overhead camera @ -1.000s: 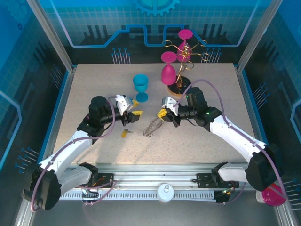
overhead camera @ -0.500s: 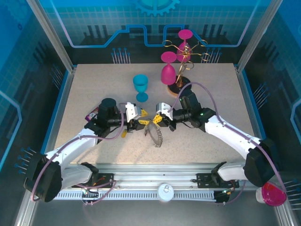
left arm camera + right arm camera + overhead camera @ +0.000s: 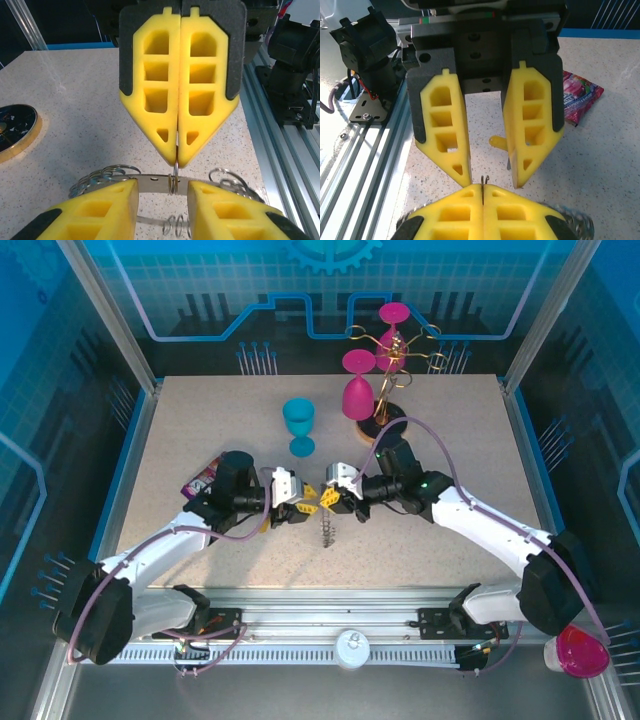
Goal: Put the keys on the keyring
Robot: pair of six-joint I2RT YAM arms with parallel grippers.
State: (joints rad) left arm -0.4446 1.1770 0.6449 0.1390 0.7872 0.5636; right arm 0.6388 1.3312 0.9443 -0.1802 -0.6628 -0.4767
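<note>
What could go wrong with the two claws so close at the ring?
The right gripper pinches the keyring only by a thin edge at its fingertips, so it may slip or twist. The left gripper, open, sits very near and could bump it. The yellow key lies on the table, easily pushed away.

Bright even light fr above, soft shadows
</note>
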